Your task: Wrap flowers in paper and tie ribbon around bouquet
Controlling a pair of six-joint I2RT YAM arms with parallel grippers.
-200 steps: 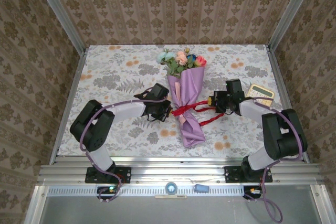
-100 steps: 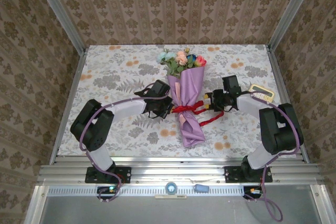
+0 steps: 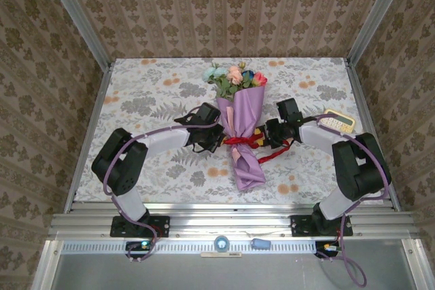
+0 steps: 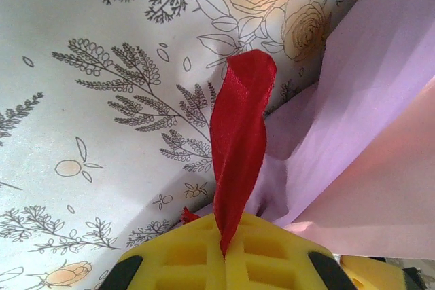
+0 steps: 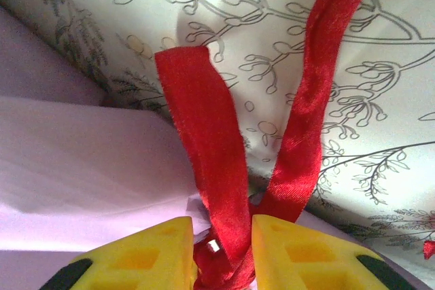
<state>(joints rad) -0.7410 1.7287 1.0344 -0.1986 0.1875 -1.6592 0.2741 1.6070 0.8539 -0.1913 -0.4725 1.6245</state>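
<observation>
Floral-printed desk (image 3: 136, 93) underneath. One tail of the narrow bright red ribbon (image 4: 238, 134) is clenched in the left end effector (image 4: 224, 252), apparently so the knot can be drawn tight. Two strands are straddled by the right end effector (image 5: 223, 249); whether they are gripped cannot be told. Between the two, the lilac-purple paper-cone bouquet (image 3: 246, 161) is laid flat mid-desk, ribbon round its waist, mixed artificial flower heads (image 3: 234, 76) pointed away from the arm bases.

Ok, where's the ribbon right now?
Top view, mid-table: the ribbon crosses the bouquet, between the left gripper, which pinches one end, and the right gripper.
</observation>
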